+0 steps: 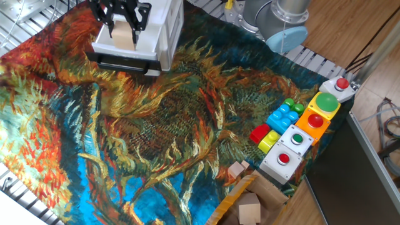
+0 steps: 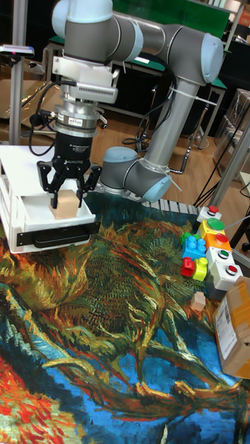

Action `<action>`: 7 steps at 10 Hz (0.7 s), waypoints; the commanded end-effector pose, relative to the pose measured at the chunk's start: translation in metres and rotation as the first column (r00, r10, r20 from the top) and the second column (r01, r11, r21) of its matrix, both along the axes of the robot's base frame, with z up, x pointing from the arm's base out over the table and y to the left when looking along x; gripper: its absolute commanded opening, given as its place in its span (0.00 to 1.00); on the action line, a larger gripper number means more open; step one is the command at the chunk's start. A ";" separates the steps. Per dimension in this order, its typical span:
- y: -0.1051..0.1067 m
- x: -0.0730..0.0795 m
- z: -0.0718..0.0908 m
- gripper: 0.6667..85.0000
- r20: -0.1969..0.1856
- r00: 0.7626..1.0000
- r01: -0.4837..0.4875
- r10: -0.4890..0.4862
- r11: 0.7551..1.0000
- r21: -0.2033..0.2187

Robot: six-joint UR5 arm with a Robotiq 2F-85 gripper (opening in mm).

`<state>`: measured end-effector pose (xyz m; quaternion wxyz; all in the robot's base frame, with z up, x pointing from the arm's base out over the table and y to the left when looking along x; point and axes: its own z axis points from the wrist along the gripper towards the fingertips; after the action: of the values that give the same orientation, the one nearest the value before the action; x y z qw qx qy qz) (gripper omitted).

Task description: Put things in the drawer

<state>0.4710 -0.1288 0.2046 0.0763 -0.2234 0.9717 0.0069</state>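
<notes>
Bright, even light; sharp focus

A painted sunflower cloth (image 1: 156, 119) is covering the worktop. Lying on it are a white cabinet (image 1: 153, 28) at the far corner, coloured toy bricks (image 1: 278, 122) beside button boxes (image 1: 306, 134), and a small wood cube (image 1: 236, 169) near a cardboard box (image 1: 250, 203).

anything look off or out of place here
One pale wooden cube lies alone on the patterned cloth, just outside the cardboard box that holds another cube. The gripper holds a cube over the white cabinet. Nothing looks spilled or damaged.
</notes>
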 end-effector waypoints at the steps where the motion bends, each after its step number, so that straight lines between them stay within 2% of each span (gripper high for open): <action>1: 0.002 -0.005 0.000 0.01 -0.017 1.000 0.003 -0.003 1.000 0.011; 3: 0.002 -0.009 -0.001 0.01 -0.030 1.000 -0.002 0.002 1.000 0.009; 7: 0.002 -0.008 -0.001 0.01 -0.027 1.000 -0.006 0.006 1.000 0.008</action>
<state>0.4625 -0.1288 0.2026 0.0612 -0.2257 0.9722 0.0100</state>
